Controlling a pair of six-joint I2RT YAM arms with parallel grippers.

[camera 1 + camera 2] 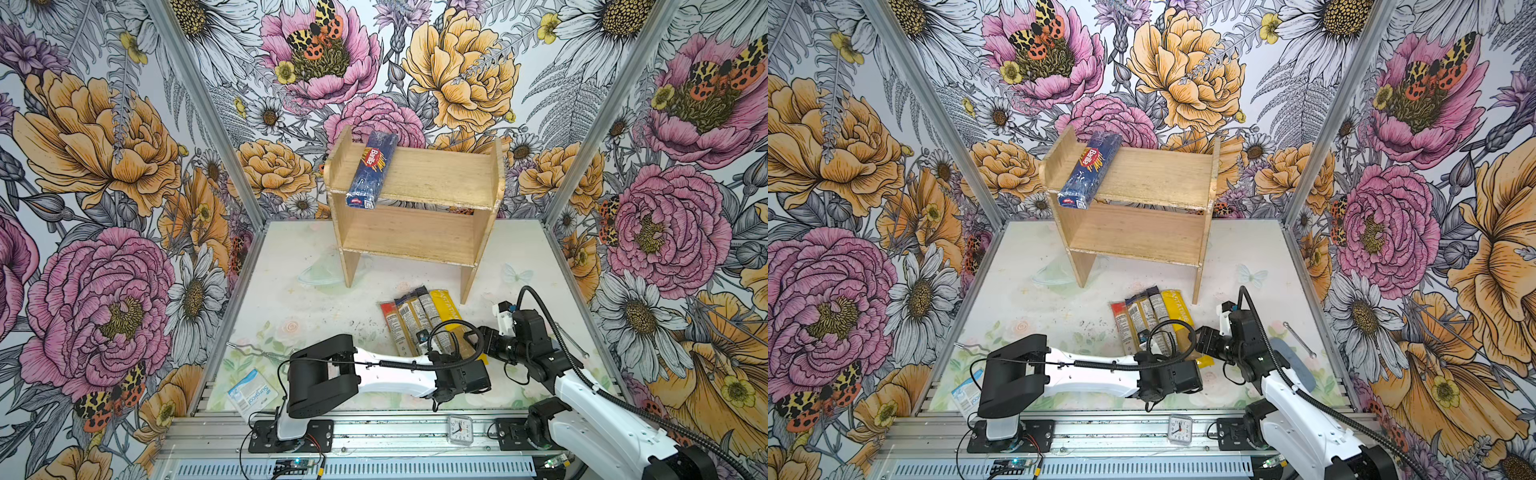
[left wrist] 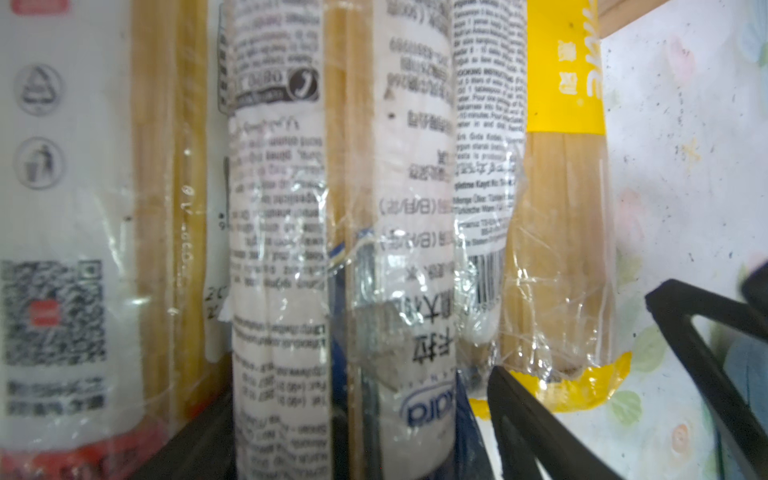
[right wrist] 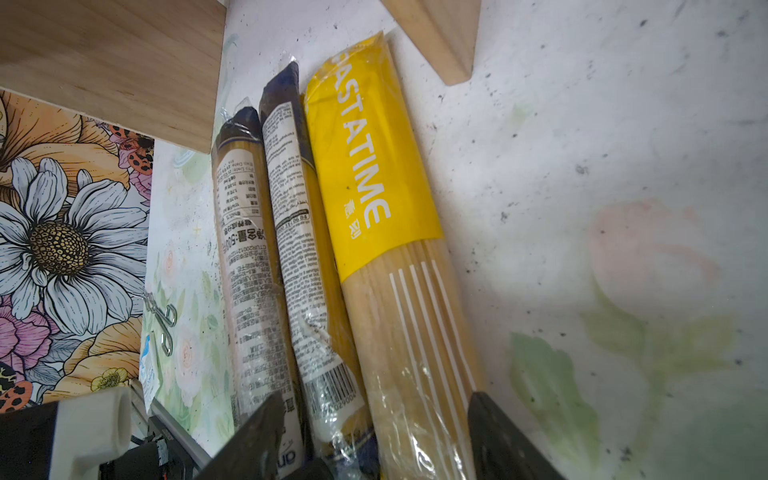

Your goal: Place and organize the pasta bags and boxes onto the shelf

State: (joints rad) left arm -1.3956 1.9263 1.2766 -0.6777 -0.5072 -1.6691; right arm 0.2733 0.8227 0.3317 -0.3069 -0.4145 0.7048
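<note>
Barilla box [image 1: 370,170]; yellow PASTATIME bag [image 3: 374,187]

Pale flower-printed table top [image 1: 316,299], speckled and scuffed. Far centre, standing on it: small two-tier light wooden rack [image 1: 436,174]. Dark blue Barilla spaghetti pack [image 1: 372,168] flat on top tier, left end, poking past front edge. Before rack's right leg, four packs side by side, left to right: red-ended clear pack [image 1: 392,328], clear blue-ended pack [image 1: 409,320], second clear blue-ended pack [image 1: 428,311], yellow pack [image 1: 444,307]. Near left: white-and-blue flat packet [image 1: 249,392]. Near right: grey-blue oblong pad [image 1: 1298,365], slim metal spanner [image 1: 1299,338] just beside.
</note>
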